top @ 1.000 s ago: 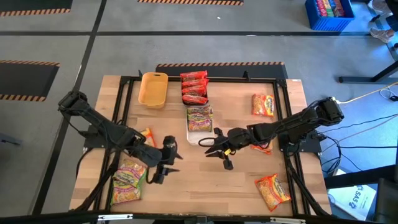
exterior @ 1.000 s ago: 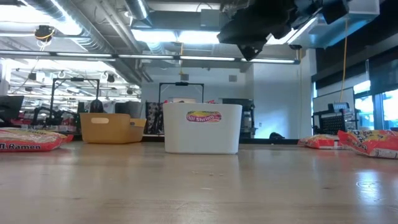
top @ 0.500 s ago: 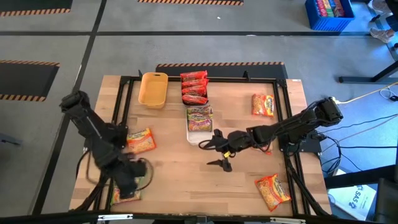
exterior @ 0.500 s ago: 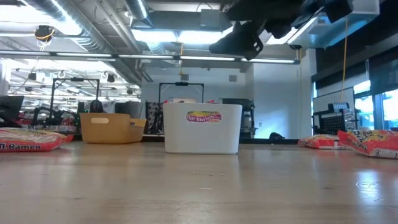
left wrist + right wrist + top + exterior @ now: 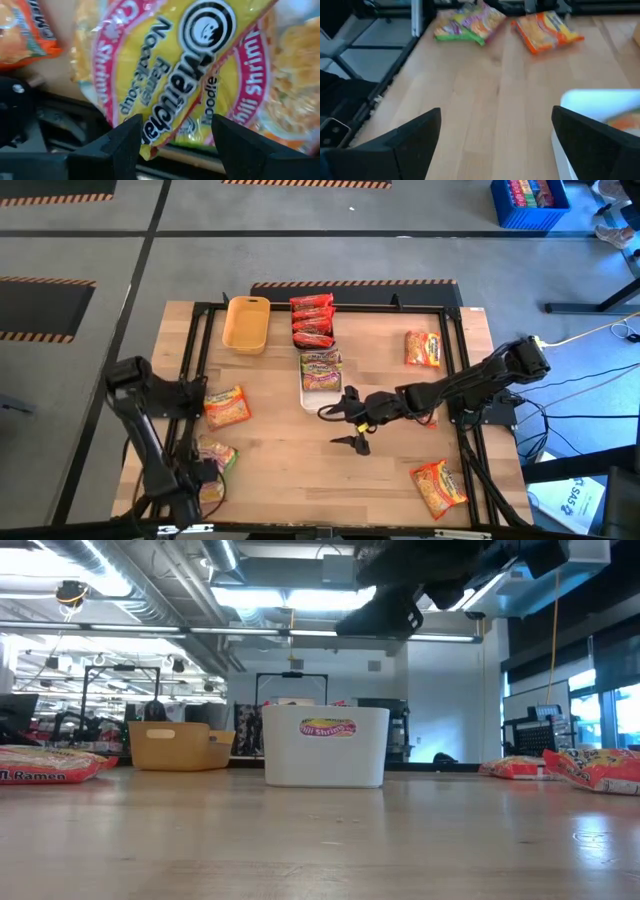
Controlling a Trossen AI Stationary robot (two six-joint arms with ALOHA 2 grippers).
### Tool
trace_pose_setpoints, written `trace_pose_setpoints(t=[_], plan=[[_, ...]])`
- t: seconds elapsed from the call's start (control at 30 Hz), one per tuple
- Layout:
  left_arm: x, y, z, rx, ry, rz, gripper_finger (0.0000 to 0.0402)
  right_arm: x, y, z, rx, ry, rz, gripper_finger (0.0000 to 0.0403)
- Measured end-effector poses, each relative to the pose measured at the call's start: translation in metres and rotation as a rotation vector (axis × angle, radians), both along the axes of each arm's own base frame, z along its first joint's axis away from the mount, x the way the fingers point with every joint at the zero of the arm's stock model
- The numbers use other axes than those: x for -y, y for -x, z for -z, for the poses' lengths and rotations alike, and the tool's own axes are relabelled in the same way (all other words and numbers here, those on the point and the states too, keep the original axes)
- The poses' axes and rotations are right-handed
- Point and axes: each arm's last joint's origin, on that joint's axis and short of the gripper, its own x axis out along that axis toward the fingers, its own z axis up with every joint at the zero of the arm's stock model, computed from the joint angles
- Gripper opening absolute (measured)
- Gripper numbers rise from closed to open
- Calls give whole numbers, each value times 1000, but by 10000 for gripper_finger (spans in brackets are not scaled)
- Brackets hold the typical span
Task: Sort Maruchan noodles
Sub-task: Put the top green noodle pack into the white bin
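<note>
The wooden table (image 5: 300, 450) carries the Maruchan noodles spread over it: flat, crinkly plastic packets. Red packets (image 5: 311, 320) are piled in a tray at the far edge, its walls hidden beneath them. Beside them stands the yellow tray (image 5: 246, 323), with nothing visible inside. The white tray (image 5: 305, 395) near the table's middle holds a green-pink packet (image 5: 320, 368); in the low view the same packet's label shows just below that tray's rim.

Loose orange-yellow packets lie at the far right (image 5: 423, 348), at the near right corner (image 5: 438, 485) and at the left (image 5: 227, 406); another lies mostly hidden under the right arm. A green-pink packet (image 5: 213, 455) lies at the near left, partly covered by the left arm.

The left gripper (image 5: 205, 473) hangs at that packet; the left wrist view is filled with its yellow and pink wrapper (image 5: 175, 70), printed with a smiling face and "Ramen Noodle Soup", its edges cut off. The two fingers (image 5: 117, 142) stand apart on either side, and whether they touch the wrapper is hard to make out.

The right gripper (image 5: 345, 412) hovers just beside the white tray, fingers (image 5: 415, 137) spread wide with nothing between them.
</note>
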Motion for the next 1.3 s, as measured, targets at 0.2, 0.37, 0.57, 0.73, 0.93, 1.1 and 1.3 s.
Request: trace_pose_setpoints(t=[0.2,0.37,0.57,0.73,0.93,1.1,1.3], plan=[[3,-2,20,-23,-120,37,231,-1,-5,12,-31,-9,25,365],[-6,-2,21,-6,-244,6,231,-1,-7,21,-70,1,31,365],[-12,-2,18,-16,-306,-2,231,-1,-8,25,-78,8,37,365],[-10,-4,19,55,-306,34,231,-1,-9,26,-75,7,37,365],[-11,-8,20,165,-355,96,231,-1,-9,26,-76,8,36,365],[-13,-11,19,213,-379,116,203,-1,-9,26,-76,9,36,365],[-13,-13,19,220,-383,123,142,-1,-9,26,-76,9,36,365]])
